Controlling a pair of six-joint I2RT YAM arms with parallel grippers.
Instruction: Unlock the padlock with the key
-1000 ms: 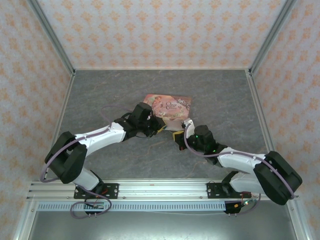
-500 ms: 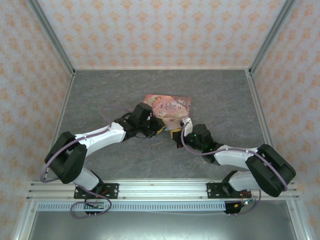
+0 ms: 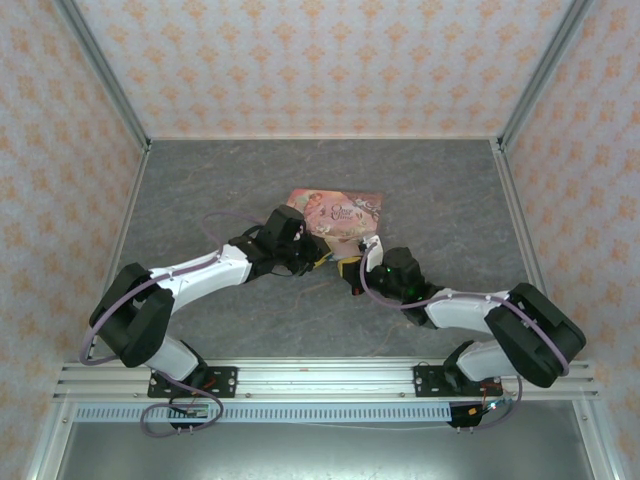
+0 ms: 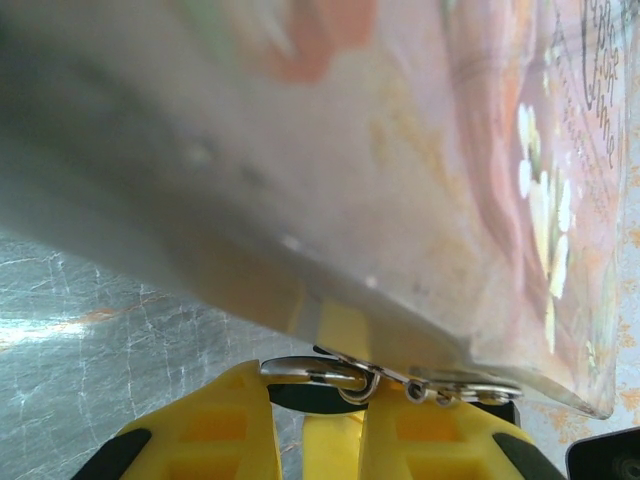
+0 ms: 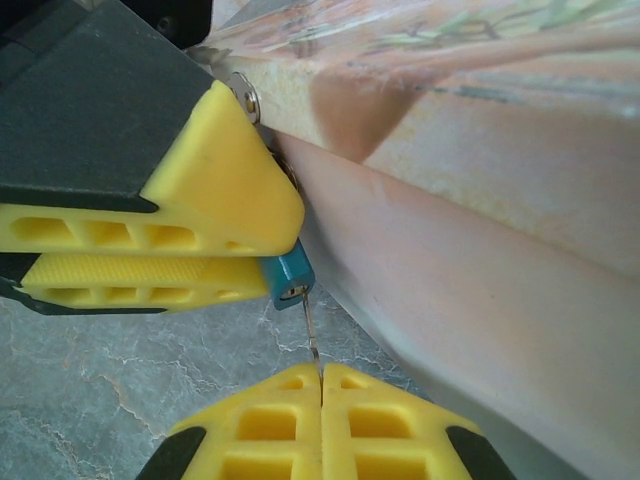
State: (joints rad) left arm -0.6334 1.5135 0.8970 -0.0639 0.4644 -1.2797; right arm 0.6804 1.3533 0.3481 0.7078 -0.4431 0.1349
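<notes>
Where the two arms meet at the near edge of the pink box [image 3: 335, 212], the right gripper [image 5: 320, 378] presses its yellow fingers flat together on the key [image 5: 312, 345], a thin silvery sliver standing up out of the seam between them. The key's far end reaches the bottom face of the padlock [image 5: 291, 277], a small teal block. Whether it is seated in the keyhole I cannot tell. The left gripper [image 4: 318, 400] is closed almost fully on the padlock, pinching it between its two yellow fingers just beside the box's side wall.

The right wrist view gives the teal body and the key in line with it. The left wrist view hides that body and shows instead a silvery loop [image 4: 315, 372] with small rings strung beside it, lying between the left fingers right under the box's lower edge. From above, both arms bend inward over the grey table [image 3: 200, 200], their grippers close together at the box's near side. The padlock and key are too small to make out there.
</notes>
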